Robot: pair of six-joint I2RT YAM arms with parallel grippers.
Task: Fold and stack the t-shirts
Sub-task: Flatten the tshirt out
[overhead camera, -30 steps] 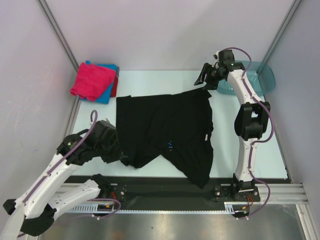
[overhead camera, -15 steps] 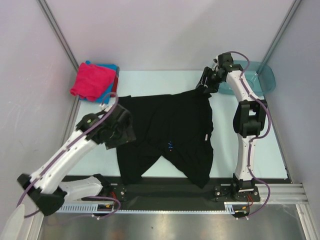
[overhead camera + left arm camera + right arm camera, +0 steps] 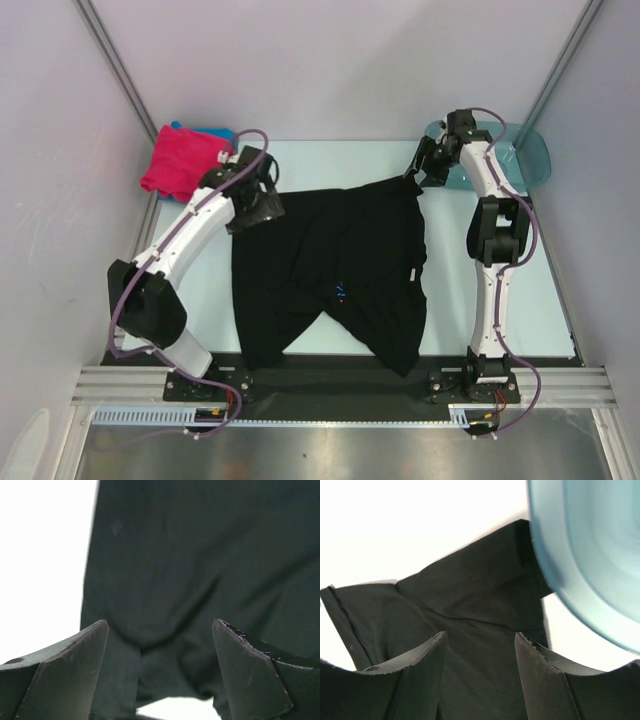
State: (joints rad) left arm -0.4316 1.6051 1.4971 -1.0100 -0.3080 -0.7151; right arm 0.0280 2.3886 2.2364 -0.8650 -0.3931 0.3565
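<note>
From above, the black t-shirt (image 3: 330, 260) lay spread flat mid-table, with a folded magenta-pink t-shirt (image 3: 180, 160) in the far left corner. At the left wrist, the left gripper (image 3: 160, 625) gaped wide over black cloth, grasping nothing. At the right wrist, the right gripper (image 3: 480, 636) stood unclenched above the shirt's corner, beside the teal basin (image 3: 590, 555).

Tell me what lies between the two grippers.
The black t-shirt: its far edge runs from the left gripper to the right gripper, nothing else on that stretch. The top external view shows it.

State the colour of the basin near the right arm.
Translucent teal basin; right wrist view shows it best.
</note>
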